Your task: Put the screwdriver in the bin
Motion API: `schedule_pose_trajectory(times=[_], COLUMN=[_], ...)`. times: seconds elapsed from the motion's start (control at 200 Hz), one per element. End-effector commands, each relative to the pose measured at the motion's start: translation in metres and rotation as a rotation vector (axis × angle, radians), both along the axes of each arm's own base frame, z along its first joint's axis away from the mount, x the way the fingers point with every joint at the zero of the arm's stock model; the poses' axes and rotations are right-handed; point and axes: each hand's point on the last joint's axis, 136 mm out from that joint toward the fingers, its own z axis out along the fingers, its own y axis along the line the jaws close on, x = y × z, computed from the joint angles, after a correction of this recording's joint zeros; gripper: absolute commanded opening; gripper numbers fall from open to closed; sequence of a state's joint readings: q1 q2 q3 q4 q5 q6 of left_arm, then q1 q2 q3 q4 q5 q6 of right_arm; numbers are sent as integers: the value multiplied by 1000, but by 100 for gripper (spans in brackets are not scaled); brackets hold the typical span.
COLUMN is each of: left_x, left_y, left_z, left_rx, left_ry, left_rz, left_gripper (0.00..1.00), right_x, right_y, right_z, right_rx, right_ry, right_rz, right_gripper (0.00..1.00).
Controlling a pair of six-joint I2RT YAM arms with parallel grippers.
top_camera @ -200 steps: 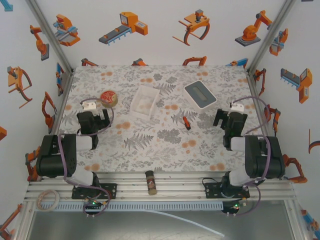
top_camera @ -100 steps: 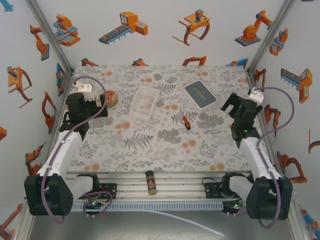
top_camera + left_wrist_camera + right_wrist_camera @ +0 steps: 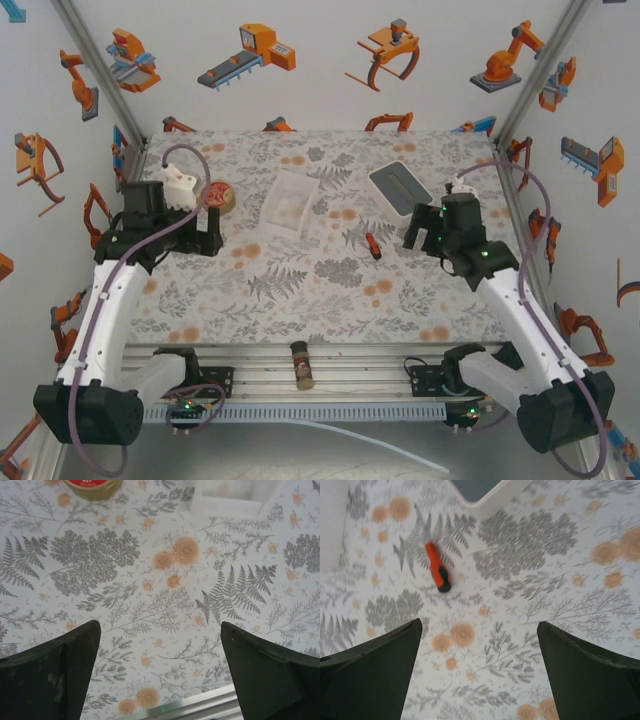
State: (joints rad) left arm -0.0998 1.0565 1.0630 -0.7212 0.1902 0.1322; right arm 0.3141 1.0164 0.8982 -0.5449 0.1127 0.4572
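Observation:
The small orange-red screwdriver (image 3: 372,245) lies flat on the flowered table, right of centre; the right wrist view has it (image 3: 437,572) ahead and left of the jaws. The white translucent bin (image 3: 287,202) sits behind it toward the middle, its near wall (image 3: 230,504) at the top of the left wrist view and a corner (image 3: 331,525) at the left edge of the right wrist view. My right gripper (image 3: 425,235) hovers open just right of the screwdriver, nothing between its fingers (image 3: 375,672). My left gripper (image 3: 205,240) hangs open over the left side, empty.
A rounded white slab with a grey top (image 3: 400,188) lies behind the right gripper. A round tan dish with red contents (image 3: 216,196) stands by the left gripper. A brown bottle (image 3: 301,366) rests on the front rail. Patterned walls close in the table.
Both arms have unfolded from their tucked pose and reached forward over the table. The right gripper has swung in toward the screwdriver; the left one has stayed over the left side.

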Motion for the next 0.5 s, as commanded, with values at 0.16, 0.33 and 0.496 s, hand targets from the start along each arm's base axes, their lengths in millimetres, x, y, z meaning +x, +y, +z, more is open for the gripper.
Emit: schedule_pose_trajectory(times=[0.16, 0.33, 0.496], left_x=[-14, -15, -16], left_y=[-9, -8, -3], left_z=[-43, -40, -33], left_rx=[31, 31, 52], left_ry=[251, 232, 185], left_rz=[-81, -72, -55], left_gripper=[97, 97, 97], right_x=[-3, 9, 31], right_y=[53, 78, 82], right_z=[-38, -65, -82], right_rx=[46, 37, -39], right_ry=[180, 243, 280], right_rz=[180, 261, 257], right_gripper=[75, 70, 67])
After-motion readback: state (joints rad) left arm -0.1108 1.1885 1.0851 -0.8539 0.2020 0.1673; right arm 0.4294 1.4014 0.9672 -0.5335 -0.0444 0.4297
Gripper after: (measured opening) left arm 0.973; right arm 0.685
